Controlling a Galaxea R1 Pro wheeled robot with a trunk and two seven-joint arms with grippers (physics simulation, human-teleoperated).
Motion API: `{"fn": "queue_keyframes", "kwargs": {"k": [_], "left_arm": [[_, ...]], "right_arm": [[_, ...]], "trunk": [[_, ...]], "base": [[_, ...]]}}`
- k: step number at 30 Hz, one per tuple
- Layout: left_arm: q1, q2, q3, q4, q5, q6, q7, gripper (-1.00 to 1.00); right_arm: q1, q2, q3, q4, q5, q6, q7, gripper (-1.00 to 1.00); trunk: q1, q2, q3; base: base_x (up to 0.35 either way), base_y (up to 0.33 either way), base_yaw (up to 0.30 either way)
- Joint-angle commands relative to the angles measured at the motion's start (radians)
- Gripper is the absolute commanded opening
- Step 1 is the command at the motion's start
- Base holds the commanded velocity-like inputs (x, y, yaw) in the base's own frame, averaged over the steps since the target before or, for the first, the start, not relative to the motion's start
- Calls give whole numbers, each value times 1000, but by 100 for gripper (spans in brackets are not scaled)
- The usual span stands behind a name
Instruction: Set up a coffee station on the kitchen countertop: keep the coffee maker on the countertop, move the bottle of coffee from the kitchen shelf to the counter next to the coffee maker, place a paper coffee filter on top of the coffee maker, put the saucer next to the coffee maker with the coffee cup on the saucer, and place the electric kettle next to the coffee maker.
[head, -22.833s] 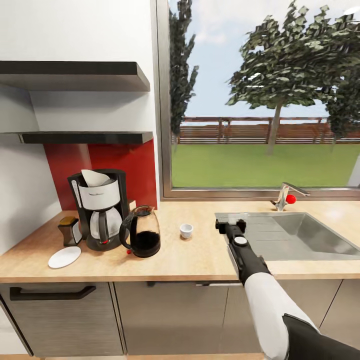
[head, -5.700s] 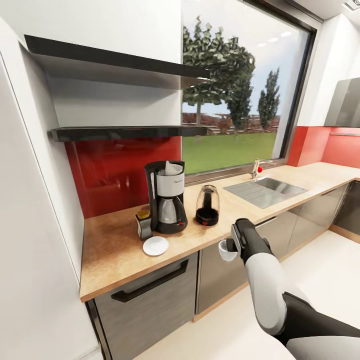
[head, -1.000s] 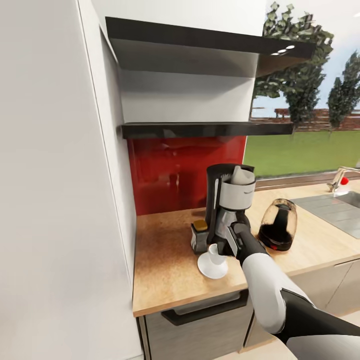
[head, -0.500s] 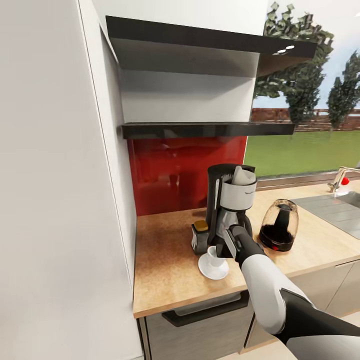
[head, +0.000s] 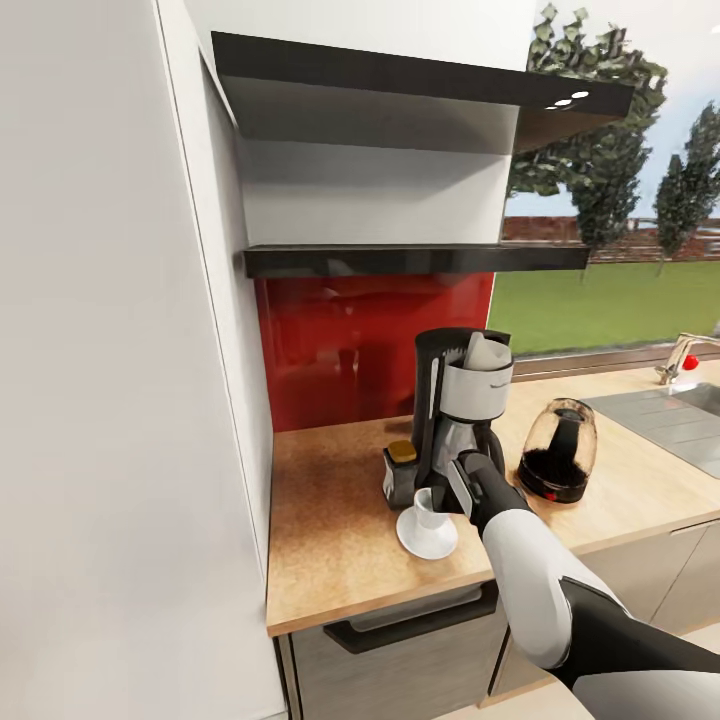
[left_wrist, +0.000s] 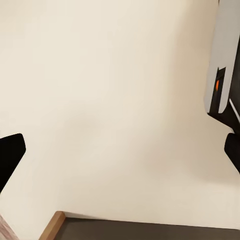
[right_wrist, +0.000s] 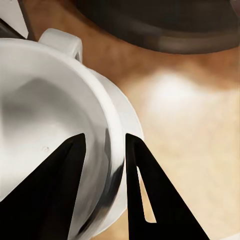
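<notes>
- Left gripper (left_wrist: 120, 155): two dark fingertips at the frame edges, spread wide, nothing between them; it faces a plain cream surface.
- Small dark coffee bottle with a gold cap (head: 399, 474): on the wooden countertop (head: 330, 540), just beyond the right gripper's far-left side, touching or nearly touching the coffee maker.
- Round white saucer (head: 427, 535): directly beneath the right gripper.
- Small white coffee cup (head: 429, 508): sits over the saucer; its wall is pinched between the right gripper's (right_wrist: 105, 165) narrow black fingers (right_wrist: 62, 180), one inside the cup, one outside.
- Black-and-silver coffee maker (head: 462, 410): just behind the gripper.
- Judgement: cup seated or nearly seated; release, then withdraw straight up.
- Dark glass electric kettle (head: 556, 452): right of the gripper.
</notes>
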Motion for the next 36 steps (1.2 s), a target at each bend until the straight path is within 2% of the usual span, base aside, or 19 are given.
{"fn": "queue_keyframes", "kwargs": {"k": [1,11,12,32,34,36], "left_arm": [[-1,0,8,2,-11,-5,3,100],[-1,3,10,2,-10,-5,3,100],[-1,3,10,2,-10,-5,3,100],[-1,3,11,2,-10,-5,3,100],[-1,3,10,2,-10,-5,3,100],[-1,3,11,2,-10,-5,3,100]], "right_arm": [[-1,1,-6,-1,-3,2,-4,-100],[-1,1,-6,4,-5,1,-4,-100],[-1,1,-6,4,-5,1,-4,100],[-1,1,-7,-6,-7,3,-5,100],[-1,1,-8,-27,-8,3,-5,100],[-1,1,-7,-94,-9,4,-5,100]], "trunk": [[0,-2,-2],[0,-2,-2],[0,-2,-2],[0,-2,-2],[0,-2,-2],[0,-2,-2]], "base": [[0,0,0],[0,0,0],[0,0,0],[0,0,0],[0,0,0],[0,0,0]]}}
